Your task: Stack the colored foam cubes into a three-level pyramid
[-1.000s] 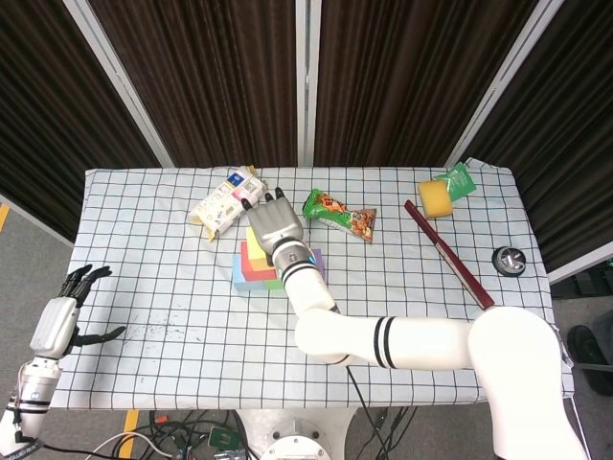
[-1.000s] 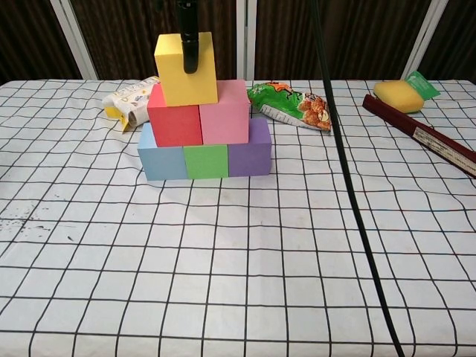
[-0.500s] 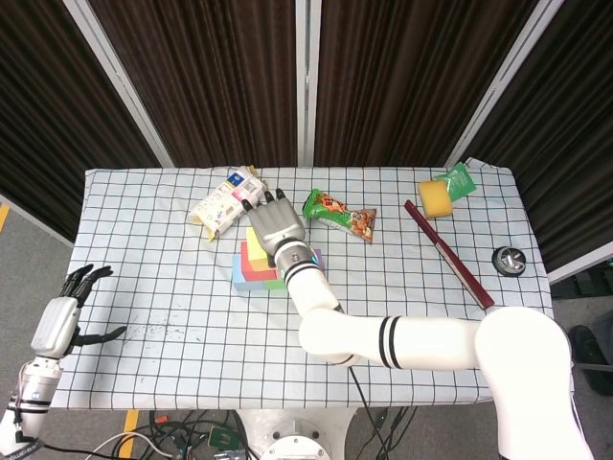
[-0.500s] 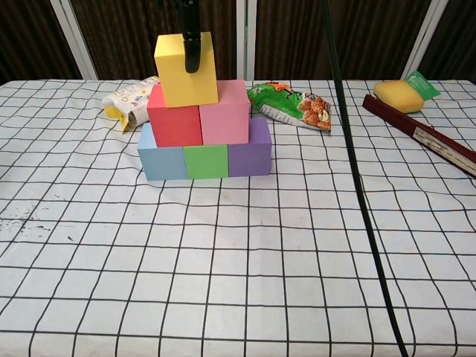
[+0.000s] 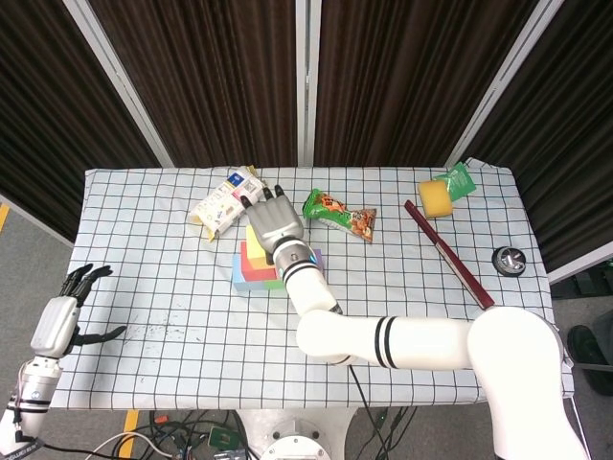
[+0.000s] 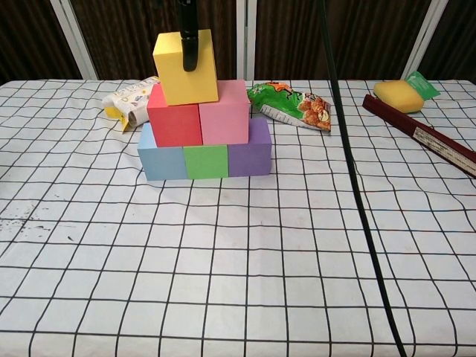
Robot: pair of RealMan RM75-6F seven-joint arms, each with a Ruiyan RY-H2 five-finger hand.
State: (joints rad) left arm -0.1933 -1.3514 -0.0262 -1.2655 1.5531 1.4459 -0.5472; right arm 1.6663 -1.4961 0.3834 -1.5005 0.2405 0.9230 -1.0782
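I am holding the yellow cube [image 6: 186, 67] from directly above in my right robot hand [image 5: 275, 222], one dark finger [image 6: 188, 37] down its front; it is sitting atop the red cube [image 6: 174, 125] and pink cube [image 6: 224, 121], tilted slightly. My left robot hand [image 5: 59, 321] is hanging open, far left of the pyramid.

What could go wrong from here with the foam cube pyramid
The yellow foam cube looks slightly tilted on the red cube and pink cube, with a dark finger of the right hand against its front, so letting go carelessly could drag or tip it. The right forearm passes close beside the stack and might nudge it when pulling back.
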